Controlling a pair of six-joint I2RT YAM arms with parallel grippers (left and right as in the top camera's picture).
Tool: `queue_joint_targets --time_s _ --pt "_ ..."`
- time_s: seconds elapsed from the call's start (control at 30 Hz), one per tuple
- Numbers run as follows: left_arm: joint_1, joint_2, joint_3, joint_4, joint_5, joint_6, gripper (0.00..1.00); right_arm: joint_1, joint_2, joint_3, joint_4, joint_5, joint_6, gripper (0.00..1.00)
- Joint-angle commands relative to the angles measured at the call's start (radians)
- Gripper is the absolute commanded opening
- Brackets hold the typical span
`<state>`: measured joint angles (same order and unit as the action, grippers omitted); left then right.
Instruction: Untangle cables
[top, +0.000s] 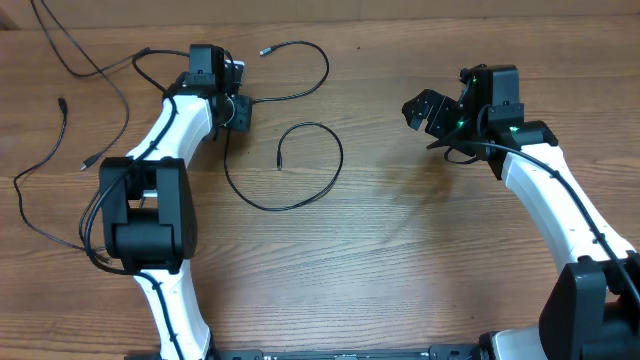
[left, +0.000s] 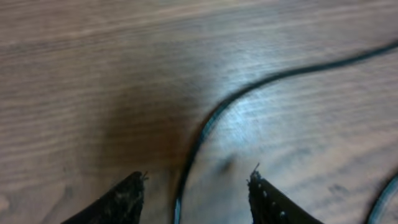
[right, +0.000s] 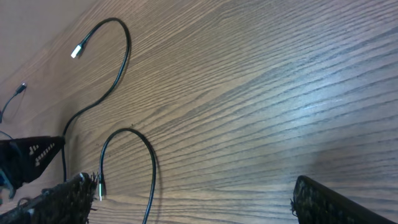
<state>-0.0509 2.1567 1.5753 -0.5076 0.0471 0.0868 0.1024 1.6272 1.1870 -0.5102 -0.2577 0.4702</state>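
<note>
Black cable (left: 194, 147) between open left fingers (left: 119, 202)

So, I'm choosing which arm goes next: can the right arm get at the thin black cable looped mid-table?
Probably yes. Only bare wooden tabletop lies between the right arm and the thin black looped cable, and its fingers stand open and empty.

White and black twin arms, rising from the lower left and lower right of the overhead view.
The left arm (top: 172, 125) and right arm (top: 540, 190) have smooth white shells, boxy black joint housings (top: 145, 215) and thin black wires (top: 90, 225) alongside. Small green lights (top: 462, 124) glow at the right wrist. The left gripper (left: 196, 186) and right gripper (right: 193, 199) end in black fingers (left: 118, 202) with rough, pebbled pads.
</note>
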Motion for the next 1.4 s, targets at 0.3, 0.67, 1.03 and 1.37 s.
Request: queue_joint_targets --time_s 0.3,0.67,1.03,1.37 --pt "-0.006 0.114 0.006 0.017 0.024 0.031 0.48 -0.001 -0.019 0.000 0.006 0.003 -0.008 1.00" --pt "0.029 0.085 0.060 0.040 -0.181 0.003 0.04 -0.001 -0.019 0.000 0.006 0.003 -0.008 1.00" --pt "0.201 -0.109 0.551 -0.156 -0.122 0.027 0.04 -0.001 -0.019 0.000 0.006 0.003 -0.007 1.00" --pt "0.246 -0.136 0.932 -0.165 0.170 0.133 0.04 -0.001 -0.019 0.000 0.006 0.003 -0.008 1.00"
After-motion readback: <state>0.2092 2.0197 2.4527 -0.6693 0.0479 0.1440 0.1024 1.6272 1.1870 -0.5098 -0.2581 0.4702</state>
